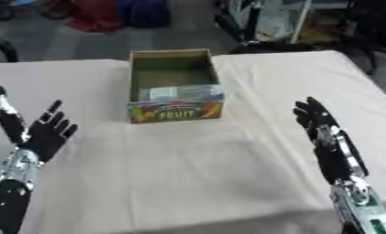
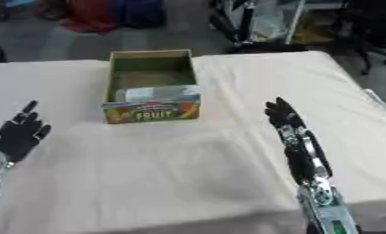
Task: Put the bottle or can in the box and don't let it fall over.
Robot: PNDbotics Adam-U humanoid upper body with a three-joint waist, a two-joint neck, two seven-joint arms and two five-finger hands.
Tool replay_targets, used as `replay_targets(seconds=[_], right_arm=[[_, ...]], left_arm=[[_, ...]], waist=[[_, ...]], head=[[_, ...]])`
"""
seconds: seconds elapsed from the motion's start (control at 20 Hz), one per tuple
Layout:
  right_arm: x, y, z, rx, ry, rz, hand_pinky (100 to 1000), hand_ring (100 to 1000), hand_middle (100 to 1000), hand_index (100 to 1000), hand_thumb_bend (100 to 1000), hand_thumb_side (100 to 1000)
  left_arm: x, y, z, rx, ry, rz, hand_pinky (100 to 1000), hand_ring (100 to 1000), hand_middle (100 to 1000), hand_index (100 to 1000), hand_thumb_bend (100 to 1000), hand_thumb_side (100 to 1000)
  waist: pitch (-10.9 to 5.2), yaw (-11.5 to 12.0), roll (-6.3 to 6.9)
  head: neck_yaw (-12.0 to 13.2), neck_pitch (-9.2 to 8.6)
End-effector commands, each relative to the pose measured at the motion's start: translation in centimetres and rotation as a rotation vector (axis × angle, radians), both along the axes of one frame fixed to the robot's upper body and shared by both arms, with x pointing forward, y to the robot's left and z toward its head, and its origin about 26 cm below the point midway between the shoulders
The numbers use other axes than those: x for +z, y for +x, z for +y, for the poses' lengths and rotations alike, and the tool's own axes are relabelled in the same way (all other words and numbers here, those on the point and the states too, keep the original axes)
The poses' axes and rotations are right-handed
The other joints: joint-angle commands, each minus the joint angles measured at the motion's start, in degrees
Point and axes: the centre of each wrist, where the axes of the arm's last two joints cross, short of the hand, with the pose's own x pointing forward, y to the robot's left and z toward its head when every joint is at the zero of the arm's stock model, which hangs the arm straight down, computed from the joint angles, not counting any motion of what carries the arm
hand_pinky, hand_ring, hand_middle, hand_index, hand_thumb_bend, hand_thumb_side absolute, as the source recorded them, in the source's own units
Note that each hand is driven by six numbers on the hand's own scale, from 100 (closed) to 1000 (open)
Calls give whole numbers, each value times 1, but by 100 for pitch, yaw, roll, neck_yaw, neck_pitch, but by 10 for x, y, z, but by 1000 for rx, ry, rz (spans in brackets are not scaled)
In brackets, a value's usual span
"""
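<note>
Box: an open-topped cardboard fruit box [image 1: 174, 82] is set near the middle of the table, toward the far edge; plain brown walls, greenish inside, a printed front panel with coloured fruit pictures and the word FRUIT.
Bottle or can: a pale, silvery-white shape [image 1: 183, 93] is seen inside the box, low against the front wall; it looks to be lying across rather than standing, but whether it is a bottle or a can cannot be told.
Table: covered by a cream tablecloth [image 1: 212, 169], matte, with soft creases and folds.
Left hand: the left hand [image 1: 45, 133] is held open at the lower left, fingers straight and pointing up, thumb spread wide; black fingers, silver wrist joint; nothing is gripped, well apart from the box.
Right hand: the right hand [image 2: 284, 116] is held open at the right, fingers straight and together, seen edge-on; black with silver links down the forearm; nothing is held, apart from the box.
View difference: the left hand's thumb is shown whole only in the left eye view; in the right eye view it is cut by the edge.
Background: grey floor, red and blue cloth [image 1: 120, 13], and a metal rack [image 2: 268, 20] are seen beyond the table.
</note>
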Motion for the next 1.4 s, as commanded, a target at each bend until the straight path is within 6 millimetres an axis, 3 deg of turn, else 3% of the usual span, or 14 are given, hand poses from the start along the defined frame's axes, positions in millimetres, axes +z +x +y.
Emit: replay_targets(seconds=[0.05, 0.25, 0.4, 0.75, 1.1, 1.4], right_arm=[[6, 1, -9, -16, -25, -19, 1000, 949, 900, 989, 100, 820], [5, 0, -11, -24, -30, -15, 1000, 949, 900, 989, 100, 819], [4, -1, -13, -31, -33, -14, 1000, 949, 900, 989, 100, 818], [4, -1, -12, -21, -33, -13, 1000, 949, 900, 989, 100, 817], [4, -1, -11, -13, -30, -11, 1000, 949, 901, 989, 100, 819], [4, -1, -11, -12, -29, -12, 1000, 950, 902, 989, 100, 821]], left_arm=[[30, -16, 32, 77, 27, -171, 278, 131, 233, 963, 773, 1000], [44, -47, 59, 176, 118, -311, 348, 182, 269, 952, 733, 1000], [56, -63, 65, 240, 193, -394, 388, 213, 294, 950, 699, 1000], [68, -78, 28, 288, 289, -451, 436, 252, 331, 939, 589, 1000], [79, -77, 1, 272, 359, -388, 447, 261, 339, 935, 566, 1000], [79, -76, -11, 272, 436, -364, 454, 267, 343, 941, 560, 1000]], waist=[[-110, 52, 28], [-161, 158, 44], [-198, 229, 48], [-239, 300, 29], [-207, 281, 10], [-160, 265, 3]], head=[[-29, -13], [9, -13], [34, -13], [181, -13], [654, -13], [657, -13]])
